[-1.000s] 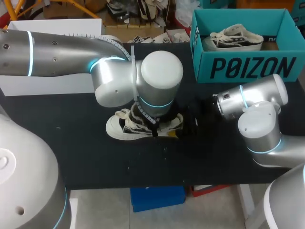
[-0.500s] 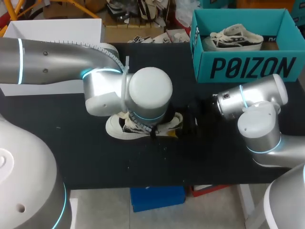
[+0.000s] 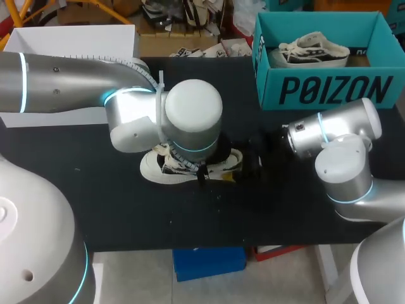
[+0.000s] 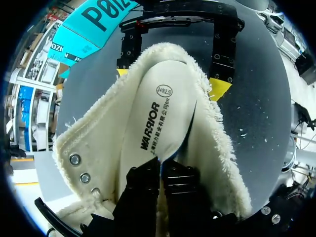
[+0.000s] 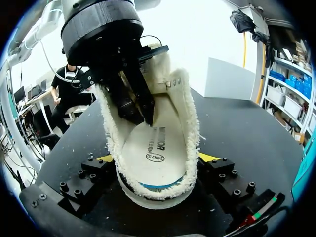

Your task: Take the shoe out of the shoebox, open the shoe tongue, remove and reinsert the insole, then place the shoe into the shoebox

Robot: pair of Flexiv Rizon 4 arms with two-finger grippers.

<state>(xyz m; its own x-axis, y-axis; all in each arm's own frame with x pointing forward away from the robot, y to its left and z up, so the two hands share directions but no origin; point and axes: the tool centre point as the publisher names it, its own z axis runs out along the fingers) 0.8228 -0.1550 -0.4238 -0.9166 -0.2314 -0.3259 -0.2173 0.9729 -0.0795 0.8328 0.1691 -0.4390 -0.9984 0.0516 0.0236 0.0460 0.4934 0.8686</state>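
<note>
A cream low sneaker (image 3: 155, 168) lies on the black table under my left wrist (image 3: 190, 114), which hides my left gripper in the head view. My left gripper (image 4: 160, 170) reaches down into the shoe (image 4: 98, 143) with its fingers shut on the front edge of the white insole (image 4: 158, 108); it also shows in the right wrist view (image 5: 143, 116). My right gripper (image 5: 157, 158) holds the shoe's heel (image 5: 153, 190) between its yellow-tipped fingers (image 5: 207, 157), one on each side. The teal shoebox (image 3: 329, 88) stands at the back right with a second shoe (image 3: 313, 50) inside.
A white box (image 3: 69, 38) stands at the table's back left. The black tabletop (image 3: 126, 215) is bare in front of the shoe. My right arm's elbow (image 3: 345, 168) sits just in front of the shoebox.
My left wrist has tilted over the shoe. Its fingers have closed together inside the shoe. The right arm and the shoe have stayed put.
</note>
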